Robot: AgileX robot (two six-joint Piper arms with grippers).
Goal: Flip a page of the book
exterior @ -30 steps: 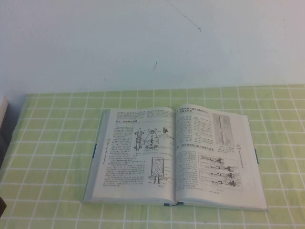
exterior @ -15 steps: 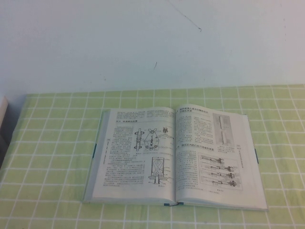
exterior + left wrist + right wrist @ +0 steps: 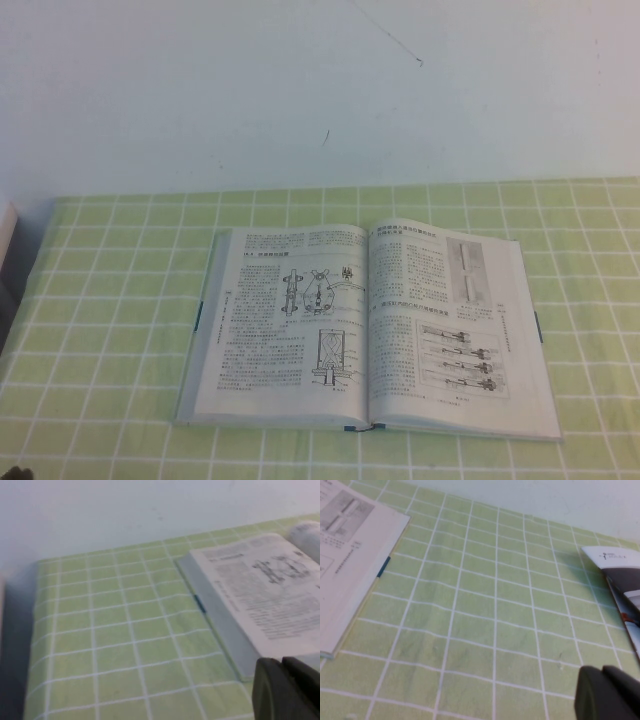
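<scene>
Overhead, the book (image 3: 365,330) lies open and flat on the counter (image 3: 100,300), which is covered in a green cloth with a white grid; its grey-blue cover edges frame white pages of black diagrams and dense text. The page (image 3: 450,330) on the right side of the spine lies flat, with a tall grey figure near its far edge and a row of long mechanical drawings nearer the camera. Only a dark bit of the left tool appears in this view, at the bottom left corner. From the left wrist, the left tool (image 3: 290,690) shows only as a dark rounded shape at the picture's edge, hanging over the green cloth just beside the near left corner of the book (image 3: 250,600); how far it is open cannot be told, and nothing is seen in its hold. From the right wrist, the right tool (image 3: 607,692) is likewise a dark shape at the edge, over bare cloth and well apart from the book (image 3: 350,555), whose right-hand corner lies off to the robot's left of it. Its opening cannot be told either. A glossy booklet (image 3: 620,590) lies on the cloth beyond that tool, on the side away from the book.
</scene>
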